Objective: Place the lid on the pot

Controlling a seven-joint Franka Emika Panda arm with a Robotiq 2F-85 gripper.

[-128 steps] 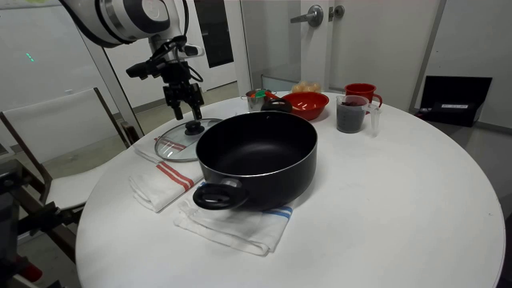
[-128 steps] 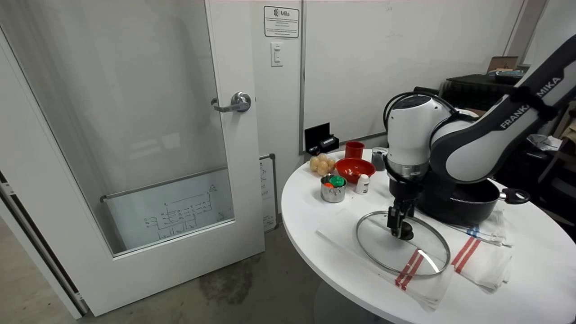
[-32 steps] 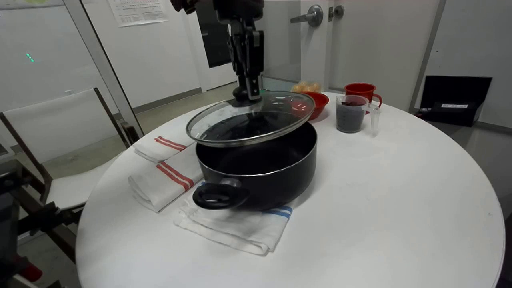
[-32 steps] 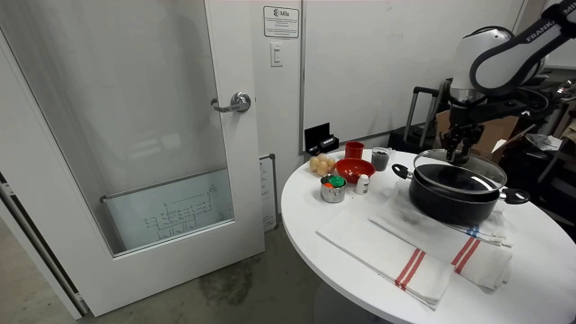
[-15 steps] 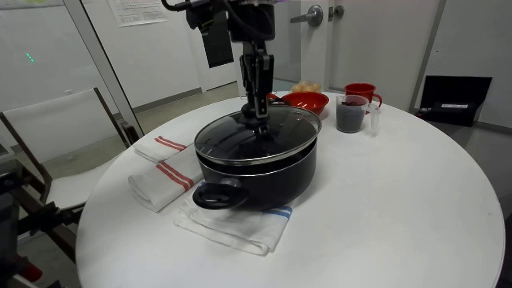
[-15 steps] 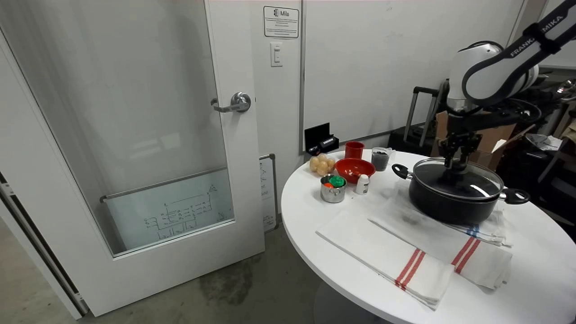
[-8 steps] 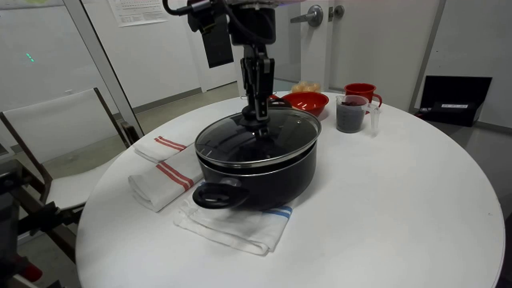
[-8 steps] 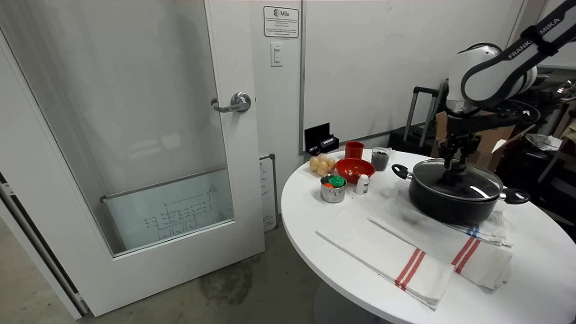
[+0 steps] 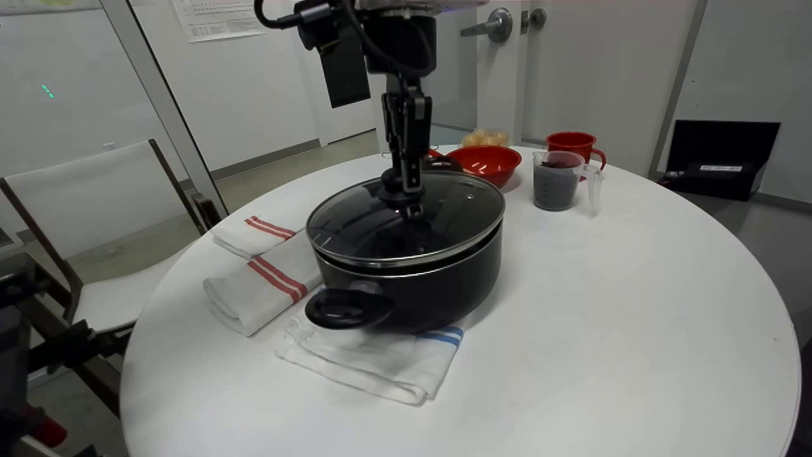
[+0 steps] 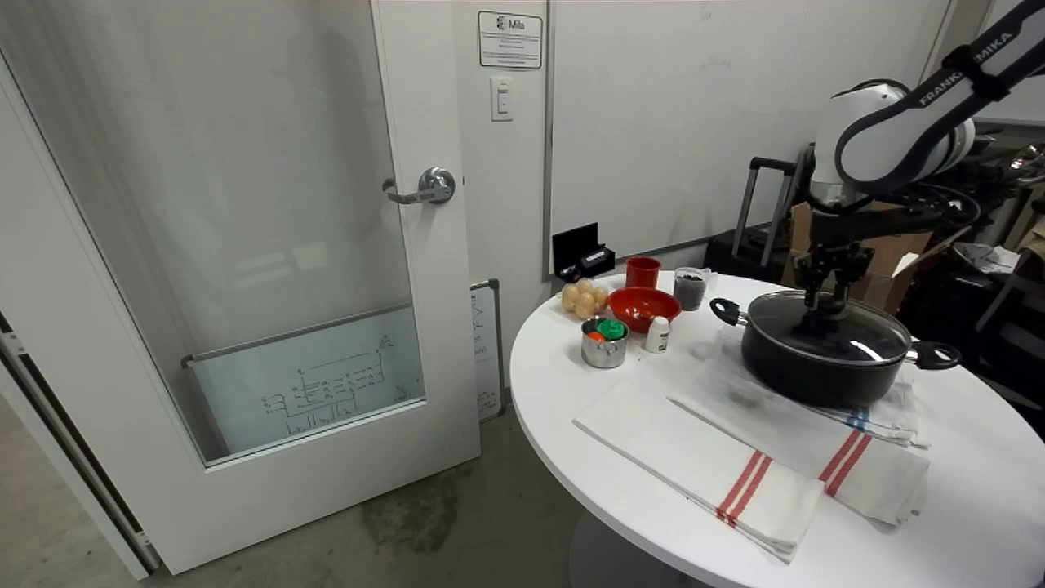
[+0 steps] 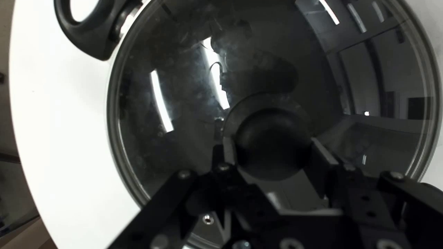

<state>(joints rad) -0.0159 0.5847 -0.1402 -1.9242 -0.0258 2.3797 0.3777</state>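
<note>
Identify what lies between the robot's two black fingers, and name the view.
The round black knob of the clear glass lid, between the fingers in the wrist view.

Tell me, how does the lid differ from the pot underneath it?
The lid is see-through with a metal rim; the pot is opaque black. The lid has one centre knob, pinched by the gripper; the pot has two side handles. The lid is thin; the pot has upright walls. Both are round and about equally wide.
</note>
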